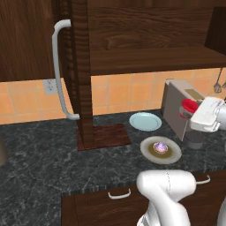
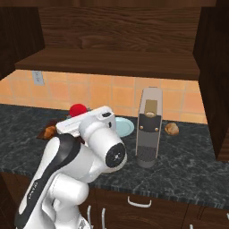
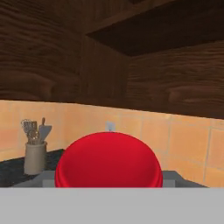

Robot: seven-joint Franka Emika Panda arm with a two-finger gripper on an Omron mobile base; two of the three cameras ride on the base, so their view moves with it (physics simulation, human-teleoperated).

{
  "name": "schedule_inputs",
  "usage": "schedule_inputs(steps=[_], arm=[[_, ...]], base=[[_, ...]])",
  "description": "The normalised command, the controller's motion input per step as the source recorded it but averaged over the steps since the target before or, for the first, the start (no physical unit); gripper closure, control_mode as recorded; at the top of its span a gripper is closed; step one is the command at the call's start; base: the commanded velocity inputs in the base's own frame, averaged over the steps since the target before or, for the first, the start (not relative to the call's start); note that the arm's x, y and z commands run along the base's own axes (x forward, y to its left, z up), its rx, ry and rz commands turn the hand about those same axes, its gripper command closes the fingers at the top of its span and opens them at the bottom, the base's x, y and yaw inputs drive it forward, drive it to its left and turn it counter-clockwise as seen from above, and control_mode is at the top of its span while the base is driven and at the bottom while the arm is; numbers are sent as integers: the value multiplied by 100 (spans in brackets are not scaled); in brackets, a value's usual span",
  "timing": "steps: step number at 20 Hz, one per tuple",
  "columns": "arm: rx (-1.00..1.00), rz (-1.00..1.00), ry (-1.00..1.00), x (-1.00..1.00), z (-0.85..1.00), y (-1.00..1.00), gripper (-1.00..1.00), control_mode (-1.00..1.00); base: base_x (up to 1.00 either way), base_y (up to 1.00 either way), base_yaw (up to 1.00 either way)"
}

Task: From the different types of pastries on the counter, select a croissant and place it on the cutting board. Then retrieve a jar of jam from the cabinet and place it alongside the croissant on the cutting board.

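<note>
A red-lidded jar of jam [image 1: 189,107] hangs in the air beside the coffee machine, with my gripper [image 1: 192,110] shut on it. In the hand view its red lid [image 3: 108,161] bulges up right in front of the camera. In the right base view the jar [image 2: 78,109] shows above my hand. The golden-brown croissant [image 2: 49,131] lies low at the left, half hidden by my arm. The reddish-brown cutting board [image 1: 106,136] lies on the dark counter [image 1: 35,150] under the open cabinet door [image 1: 81,75]. A purple-frosted cupcake [image 1: 160,147] sits on a round plate [image 1: 173,155].
The door's pale bar handle [image 1: 59,70] faces left. An empty light-blue plate [image 1: 145,121] lies behind the cupcake plate. A grey coffee machine [image 2: 149,127] stands on the counter with a small tan round thing [image 2: 171,129] to its right. A utensil crock [image 3: 35,156] stands by the tiled wall.
</note>
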Motion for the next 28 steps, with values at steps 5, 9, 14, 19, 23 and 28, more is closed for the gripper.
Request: schedule_inputs(steps=[5, 9, 14, 19, 23, 28], arm=[[-4, 17, 19, 62, -100, 99, 100, -100], [0, 31, 11, 94, -100, 84, 100, -100], [2, 27, -3, 88, -98, 83, 100, -100], [2, -8, -10, 100, -43, 22, 100, -100], [-3, -7, -20, 100, -100, 12, 100, -100], [-10, 5, 0, 60, -55, 2, 100, -100]], base=[[0, 0, 0], [0, 0, 0], [0, 0, 0], [0, 0, 0], [0, 0, 0], [0, 0, 0]])
